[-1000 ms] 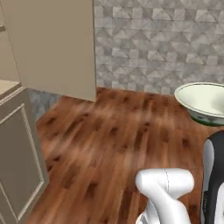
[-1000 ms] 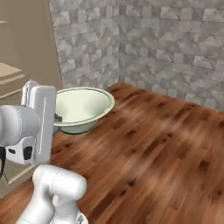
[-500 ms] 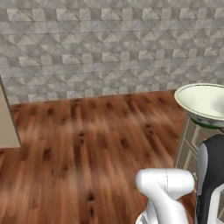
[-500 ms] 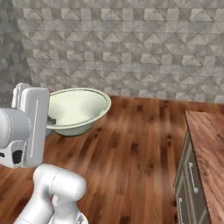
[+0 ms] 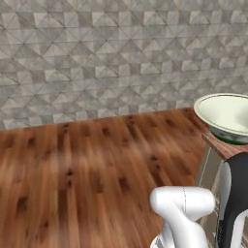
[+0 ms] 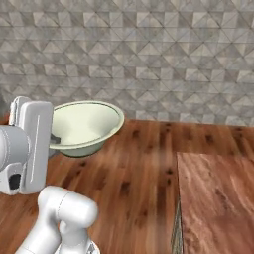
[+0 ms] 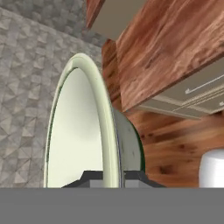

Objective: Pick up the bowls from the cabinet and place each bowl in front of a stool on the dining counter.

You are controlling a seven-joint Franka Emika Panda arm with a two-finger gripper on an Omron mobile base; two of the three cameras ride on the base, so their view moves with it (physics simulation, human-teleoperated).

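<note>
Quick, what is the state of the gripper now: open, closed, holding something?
Gripper: closed on the rim of the cream-green bowl, holding it in the air.

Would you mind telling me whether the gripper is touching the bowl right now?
Touching. In the hand view the gripper has a finger on each side of the bowl's rim, pinching it.

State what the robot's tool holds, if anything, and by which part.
The tool is shut on a bowl, pinching its rim with one fingertip inside and one outside.
</note>
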